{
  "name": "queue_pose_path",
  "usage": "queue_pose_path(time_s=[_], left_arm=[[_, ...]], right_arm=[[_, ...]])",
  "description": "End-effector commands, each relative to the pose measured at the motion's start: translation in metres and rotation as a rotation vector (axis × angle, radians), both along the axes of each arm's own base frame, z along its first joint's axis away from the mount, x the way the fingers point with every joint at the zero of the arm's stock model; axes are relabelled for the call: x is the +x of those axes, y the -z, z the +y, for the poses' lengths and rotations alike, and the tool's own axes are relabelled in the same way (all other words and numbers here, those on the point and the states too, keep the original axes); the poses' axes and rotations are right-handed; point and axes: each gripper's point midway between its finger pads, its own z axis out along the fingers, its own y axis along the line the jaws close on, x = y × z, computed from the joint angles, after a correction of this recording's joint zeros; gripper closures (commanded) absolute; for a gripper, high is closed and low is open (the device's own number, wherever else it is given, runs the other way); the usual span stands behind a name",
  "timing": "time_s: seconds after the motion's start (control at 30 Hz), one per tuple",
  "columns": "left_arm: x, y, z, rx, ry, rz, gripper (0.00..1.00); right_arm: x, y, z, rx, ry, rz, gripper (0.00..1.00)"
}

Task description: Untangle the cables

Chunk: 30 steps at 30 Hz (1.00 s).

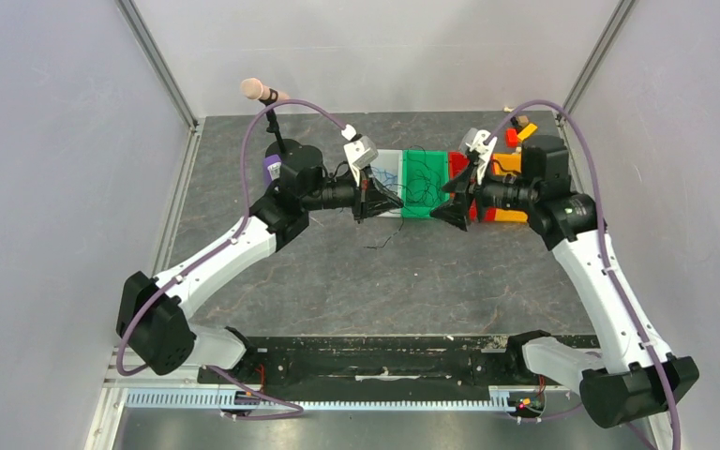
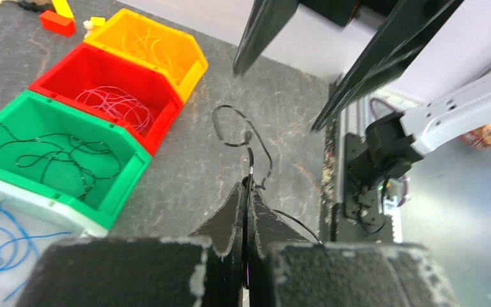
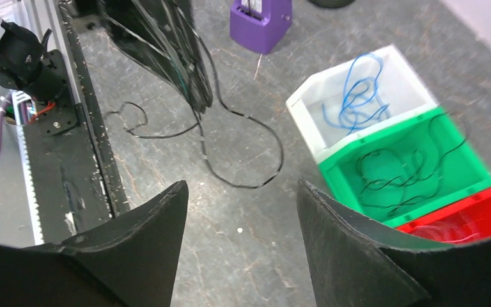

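The left pincer (image 2: 248, 187) is clamping a thin black cable (image 2: 251, 160) between its fingertips, the jaws pressed together with only the wire between them. The cable is running away from the tips and curling into loose loops over the grey worktop (image 1: 337, 281), in front of a row of bins and outside all of them.

The right pincer (image 3: 241, 192) is hovering opposite the left one, just beyond the green bin (image 2: 123, 190). Its jaws are spread wide and are gripping nothing; the bare worktop and part of the black loop are showing through the gap.

Four bins are sitting side by side, touching. The white bin (image 3: 303, 125) is holding a blue cable (image 3: 358, 96) in a loose tangle. Next to it, the green bin is holding several black cables (image 2: 51, 160) lying across one another. The red bin (image 2: 158, 130) is holding coiled purplish cables (image 2: 112, 102), and the orange bin (image 2: 195, 67) at the end of the row is holding pale yellow cables (image 2: 144, 45) — too fine to count.
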Motion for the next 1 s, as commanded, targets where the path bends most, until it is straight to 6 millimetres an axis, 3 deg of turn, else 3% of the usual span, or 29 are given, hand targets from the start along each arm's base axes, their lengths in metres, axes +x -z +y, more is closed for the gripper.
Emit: queue_pose_path(time_s=[0.0,0.17,0.37,0.57,0.73,0.97], left_arm=[[0.003,-0.003,0.011,0.091,0.026,-0.198,0.98],[-0.003,-0.001,0.007,0.105,0.087,-0.200,0.98],[-0.019,-0.003,-0.001,0.093,0.189,-0.207,0.98],[-0.029,0.000,-0.008,0.086,0.249,-0.182,0.98],[-0.033,-0.001,-0.011,0.080,0.275,-0.180,0.98],[-0.036,-0.005,-0.012,0.071,0.286,-0.182,0.98]], right_arm=[[-0.013,-0.024,-0.006,-0.076,-0.064,-0.081,0.31],[-0.018,-0.041,0.012,-0.019,-0.116,-0.098,0.26],[-0.020,-0.045,0.041,0.049,-0.180,-0.070,0.51],[-0.028,-0.049,0.062,0.094,-0.227,-0.072,0.53],[-0.029,-0.037,0.069,0.069,-0.238,-0.067,0.55],[-0.026,-0.016,0.070,0.028,-0.235,-0.057,0.67]])
